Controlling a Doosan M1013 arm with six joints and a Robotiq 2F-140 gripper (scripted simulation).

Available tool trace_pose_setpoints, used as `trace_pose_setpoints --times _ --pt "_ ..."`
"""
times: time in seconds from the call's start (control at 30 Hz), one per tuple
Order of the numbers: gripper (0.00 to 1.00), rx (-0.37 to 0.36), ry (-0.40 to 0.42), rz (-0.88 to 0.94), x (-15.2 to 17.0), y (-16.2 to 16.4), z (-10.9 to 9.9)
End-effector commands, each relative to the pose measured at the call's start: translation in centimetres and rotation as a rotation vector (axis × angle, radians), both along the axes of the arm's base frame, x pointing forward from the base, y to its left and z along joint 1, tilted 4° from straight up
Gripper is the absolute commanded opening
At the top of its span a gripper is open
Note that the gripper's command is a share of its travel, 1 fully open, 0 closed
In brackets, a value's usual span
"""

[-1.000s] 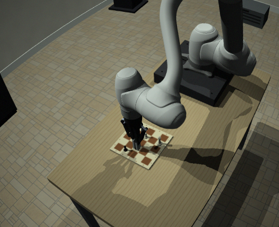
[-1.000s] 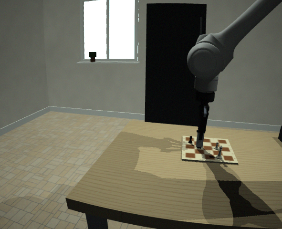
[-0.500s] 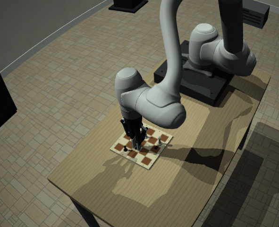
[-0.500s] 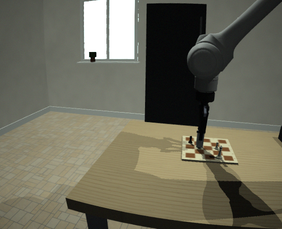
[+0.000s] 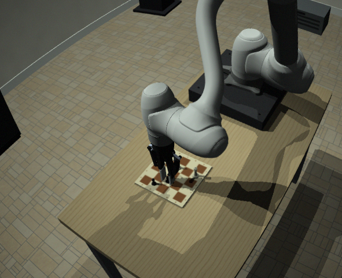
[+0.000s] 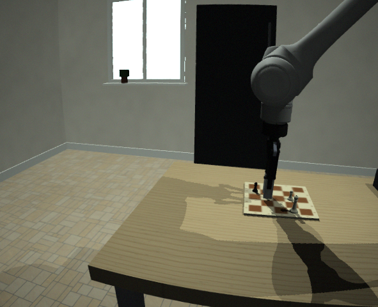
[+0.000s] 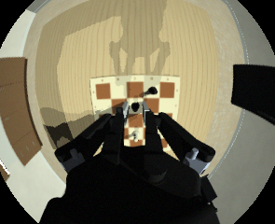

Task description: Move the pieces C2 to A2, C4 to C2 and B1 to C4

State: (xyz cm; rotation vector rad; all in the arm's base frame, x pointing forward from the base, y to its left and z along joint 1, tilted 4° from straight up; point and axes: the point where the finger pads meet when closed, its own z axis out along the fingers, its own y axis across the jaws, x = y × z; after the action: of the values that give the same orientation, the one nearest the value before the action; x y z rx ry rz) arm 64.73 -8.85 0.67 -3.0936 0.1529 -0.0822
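You see a thin, flat, square board (image 5: 180, 196) of cream and reddish-brown squares on the wood-grain desk (image 5: 165, 239). It lies about midway along the desk's length, nearer one long edge, well apart from the black base plate (image 5: 194, 90) at the far end. The smooth grey arm comes down upright over the board. Its black gripper (image 5: 166, 178) has its slim fingers parted only a little, loosely flanking a small piece (image 7: 136, 107) without pinching it. The fingertips reach down to about the level of the board. From the wrist you make out just the piece's dark rounded top. In the other views the fingers hide it, so its shape and its square cannot be told. A black pawn (image 5: 153, 181) stands just beside the gripper, toward the board's corner. A pale turned piece (image 5: 195, 172) and a smaller pale one (image 5: 190, 180) stand on the opposite side. The edge letters are too small to read.
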Motion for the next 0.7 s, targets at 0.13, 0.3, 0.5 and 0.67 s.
trace_pose_setpoints --times 0.13,0.3,0.5,0.67 --pt "0.20 0.000 0.000 0.000 0.0 0.0 0.3" --pt "0.20 0.000 0.000 0.000 -0.1 -0.1 1.8" --pt "0.20 0.000 0.000 0.000 -0.2 -0.1 3.7" --pt "0.20 0.000 0.000 0.000 -0.4 -0.3 6.5"
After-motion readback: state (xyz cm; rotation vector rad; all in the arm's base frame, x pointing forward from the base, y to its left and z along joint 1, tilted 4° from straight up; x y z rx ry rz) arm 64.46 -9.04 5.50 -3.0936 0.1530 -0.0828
